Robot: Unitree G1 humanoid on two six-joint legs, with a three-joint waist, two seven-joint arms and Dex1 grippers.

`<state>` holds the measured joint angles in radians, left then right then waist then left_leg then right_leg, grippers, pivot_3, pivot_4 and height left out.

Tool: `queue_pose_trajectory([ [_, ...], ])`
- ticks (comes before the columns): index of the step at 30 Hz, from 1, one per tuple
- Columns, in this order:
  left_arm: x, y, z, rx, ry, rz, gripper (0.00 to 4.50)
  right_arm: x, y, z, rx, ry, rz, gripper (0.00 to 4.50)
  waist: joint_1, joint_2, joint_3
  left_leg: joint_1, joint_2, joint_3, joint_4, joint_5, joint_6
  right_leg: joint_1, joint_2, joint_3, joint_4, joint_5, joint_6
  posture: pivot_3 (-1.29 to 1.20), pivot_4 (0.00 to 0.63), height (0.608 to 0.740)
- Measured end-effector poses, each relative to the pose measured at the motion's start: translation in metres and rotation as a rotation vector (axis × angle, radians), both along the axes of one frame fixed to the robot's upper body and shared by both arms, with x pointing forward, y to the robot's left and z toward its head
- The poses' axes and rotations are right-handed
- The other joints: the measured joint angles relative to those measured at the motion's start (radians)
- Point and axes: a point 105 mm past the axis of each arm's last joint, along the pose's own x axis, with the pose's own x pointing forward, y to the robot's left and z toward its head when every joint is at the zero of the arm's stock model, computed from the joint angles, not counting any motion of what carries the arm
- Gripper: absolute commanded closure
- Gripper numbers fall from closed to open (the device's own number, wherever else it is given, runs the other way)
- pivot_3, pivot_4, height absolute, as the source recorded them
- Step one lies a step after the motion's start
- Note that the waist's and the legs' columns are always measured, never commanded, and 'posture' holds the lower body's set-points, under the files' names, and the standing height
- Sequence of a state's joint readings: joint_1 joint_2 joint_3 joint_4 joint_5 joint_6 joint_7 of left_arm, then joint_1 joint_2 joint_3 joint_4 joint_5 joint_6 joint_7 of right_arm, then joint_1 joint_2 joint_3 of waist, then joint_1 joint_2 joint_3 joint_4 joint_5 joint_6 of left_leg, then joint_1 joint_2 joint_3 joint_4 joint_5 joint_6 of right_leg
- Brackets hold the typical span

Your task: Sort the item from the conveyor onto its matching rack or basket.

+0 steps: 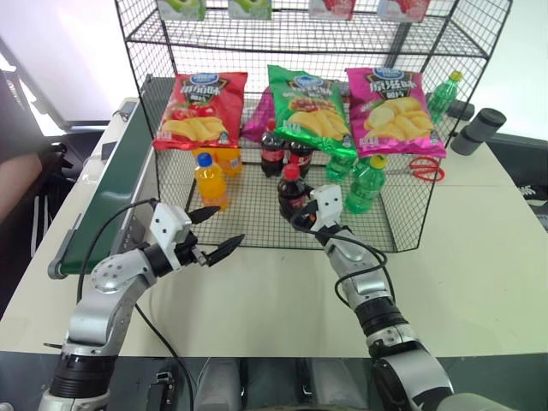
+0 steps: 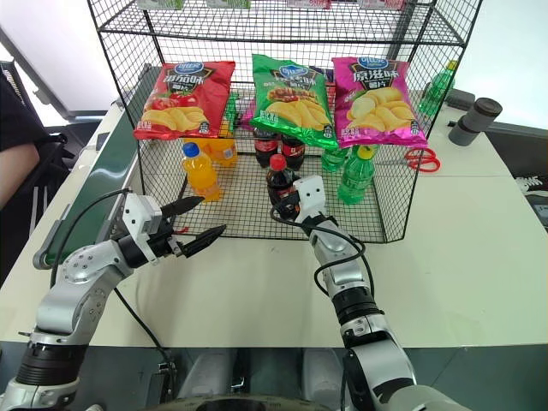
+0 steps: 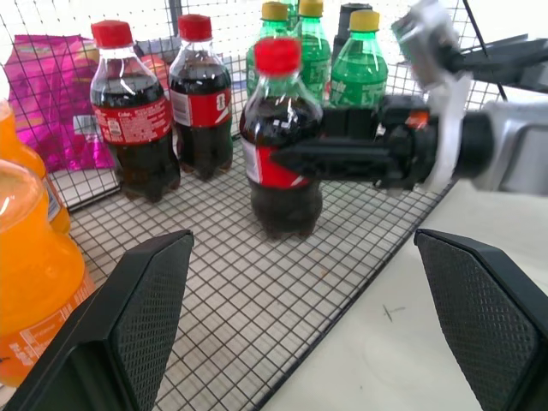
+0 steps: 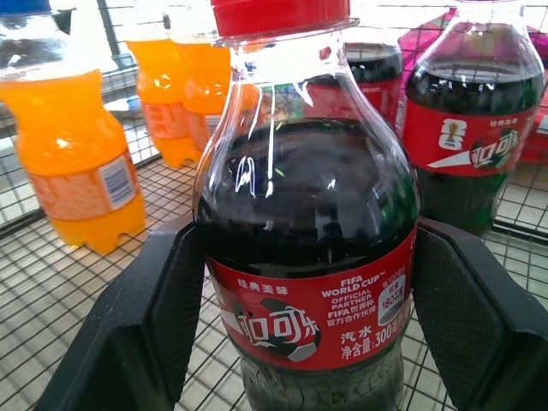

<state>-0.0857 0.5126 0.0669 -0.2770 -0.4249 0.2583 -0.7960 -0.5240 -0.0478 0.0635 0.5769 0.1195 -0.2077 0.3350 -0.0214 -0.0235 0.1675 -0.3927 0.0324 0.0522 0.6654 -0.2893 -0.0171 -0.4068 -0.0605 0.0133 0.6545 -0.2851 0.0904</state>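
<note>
The item, a small cola bottle with a red cap and red label, stands upright on the bottom mesh shelf of the black wire rack, near its front edge. My right gripper is shut on it, one finger on each side of the label, as the right wrist view shows around the bottle. My left gripper hangs open with nothing in it, in front of the rack and left of the bottle. The dark green conveyor runs along the table's left side.
On the same shelf stand orange-drink bottles, two more cola bottles and green bottles. Crisp bags hang across the rack's front. Red scissors lie to the rack's right. A person's arm shows beyond the conveyor.
</note>
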Motion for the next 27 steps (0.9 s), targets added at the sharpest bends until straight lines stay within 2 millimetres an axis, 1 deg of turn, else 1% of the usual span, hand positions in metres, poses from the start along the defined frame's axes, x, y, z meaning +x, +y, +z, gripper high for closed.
queue_pose_trajectory([
  [3,-0.001,-0.003,-0.002,0.002,0.006,-0.014,0.09,0.006,0.000,0.002,0.019,-0.002,-0.016,1.53,-0.001,0.000,0.000,0.000,0.000,0.000,0.000,0.000,0.000,0.000,0.000,0.000,0.000,0.000,0.000,0.00,0.150,0.740],
  [6,-0.001,-0.004,-0.002,0.002,0.006,-0.017,0.09,0.007,0.000,-0.001,0.041,0.014,-0.012,1.53,-0.001,0.000,0.000,0.000,0.000,0.000,0.000,0.000,0.000,0.000,0.000,0.000,0.000,0.000,0.000,0.00,0.150,0.740],
  [8,-0.001,-0.004,-0.001,0.002,0.005,-0.017,0.00,0.006,0.001,-0.001,0.046,0.014,-0.004,0.53,-0.003,0.000,0.000,0.000,0.000,0.000,-0.001,0.000,0.000,0.000,0.000,0.000,0.000,0.000,0.000,0.00,0.150,0.740],
  [9,-0.001,-0.004,-0.001,0.003,0.004,-0.018,0.00,0.006,0.001,-0.001,0.046,0.011,0.002,0.13,-0.006,0.000,0.000,0.000,0.000,0.000,-0.001,0.000,0.000,0.000,0.000,0.000,0.000,0.000,0.000,0.00,0.150,0.740],
  [10,-0.001,-0.004,-0.001,0.003,0.004,-0.019,0.00,0.006,0.002,0.000,0.046,0.004,0.003,0.05,-0.009,0.000,0.000,0.000,0.000,0.000,-0.001,0.000,0.000,0.000,0.000,0.000,0.001,0.000,0.000,0.00,0.150,0.740],
  [13,0.000,-0.005,0.000,0.003,0.001,-0.021,0.00,0.006,0.001,0.001,0.033,-0.011,0.003,0.05,-0.020,0.000,0.000,0.000,0.000,0.000,-0.001,0.000,0.000,0.000,-0.001,0.000,0.001,0.000,0.000,0.00,0.150,0.740],
  [16,0.001,-0.008,0.000,0.003,0.001,-0.025,0.00,0.000,-0.009,0.004,0.002,-0.046,0.000,0.05,-0.020,0.000,0.000,0.000,0.000,-0.001,-0.001,0.000,0.000,0.000,-0.001,0.000,0.001,0.000,0.000,0.00,0.150,0.740],
  [18,0.002,-0.010,-0.001,0.004,0.010,-0.027,0.00,-0.008,-0.020,0.006,-0.032,-0.071,0.005,0.05,-0.019,0.000,0.000,0.000,0.000,-0.001,-0.001,0.000,0.000,0.000,-0.002,0.000,0.001,0.000,0.000,0.00,0.150,0.740],
  [19,0.002,-0.011,-0.001,0.006,0.015,-0.025,0.00,-0.015,-0.028,0.004,-0.057,-0.079,0.014,0.05,-0.018,0.000,0.000,0.000,0.000,-0.001,-0.001,0.000,0.000,0.000,-0.002,0.000,0.001,0.000,0.000,0.00,0.150,0.740],
  [21,0.004,-0.012,-0.004,0.015,0.034,-0.016,0.00,-0.033,-0.044,0.000,-0.110,-0.065,0.048,0.05,-0.017,0.000,0.000,0.000,0.000,-0.001,-0.001,0.000,0.000,0.000,-0.002,0.000,0.000,0.000,0.000,0.00,0.150,0.740],
  [24,0.006,-0.012,-0.005,0.026,0.045,-0.006,0.00,-0.060,-0.060,-0.006,-0.177,-0.027,0.116,0.05,-0.020,0.001,0.000,0.001,0.000,-0.001,-0.001,0.000,0.000,0.001,-0.002,0.000,0.000,0.000,0.000,0.00,0.150,0.740],
  [27,0.007,-0.012,-0.006,0.034,0.058,-0.008,0.00,-0.083,-0.074,0.000,-0.223,-0.008,0.165,0.05,-0.022,0.001,0.000,0.002,0.000,-0.001,-0.001,0.000,0.000,0.002,-0.001,0.000,0.001,0.000,0.000,0.00,0.150,0.740],
])
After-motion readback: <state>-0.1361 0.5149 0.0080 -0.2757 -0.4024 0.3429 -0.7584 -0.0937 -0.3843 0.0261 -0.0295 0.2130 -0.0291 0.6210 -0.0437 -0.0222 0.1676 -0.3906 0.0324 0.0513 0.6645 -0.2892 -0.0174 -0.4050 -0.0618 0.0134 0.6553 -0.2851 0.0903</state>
